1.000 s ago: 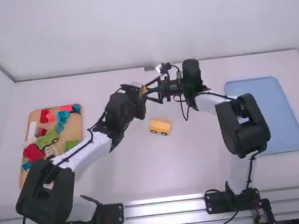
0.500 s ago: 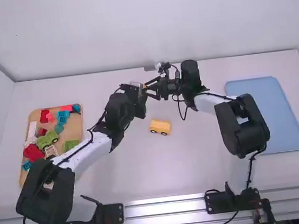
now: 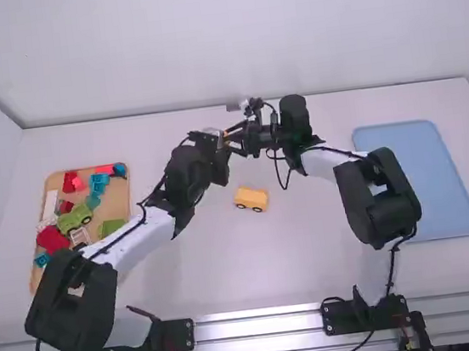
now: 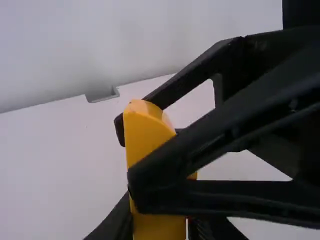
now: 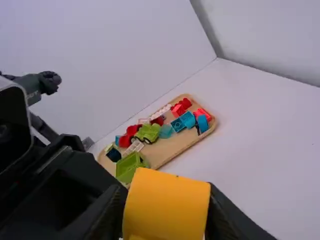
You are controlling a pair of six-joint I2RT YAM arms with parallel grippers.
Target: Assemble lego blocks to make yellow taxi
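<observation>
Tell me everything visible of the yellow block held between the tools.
The yellow block looks like smooth plastic, with a broad flat face and a rounded end. It is held above the table, where the arms meet. The left tool grips it; the right tool has a finger either side, not yet clamped. Some parts are hidden.

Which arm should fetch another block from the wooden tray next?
The left arm, I'd say: it stands nearer the wooden tray than the right arm. It holds the yellow block, though, so probably must pass that on first.

The high view is evenly bright, glare streaking the metal rail (image 3: 257,328), while both wrist views look dimmer.
</observation>
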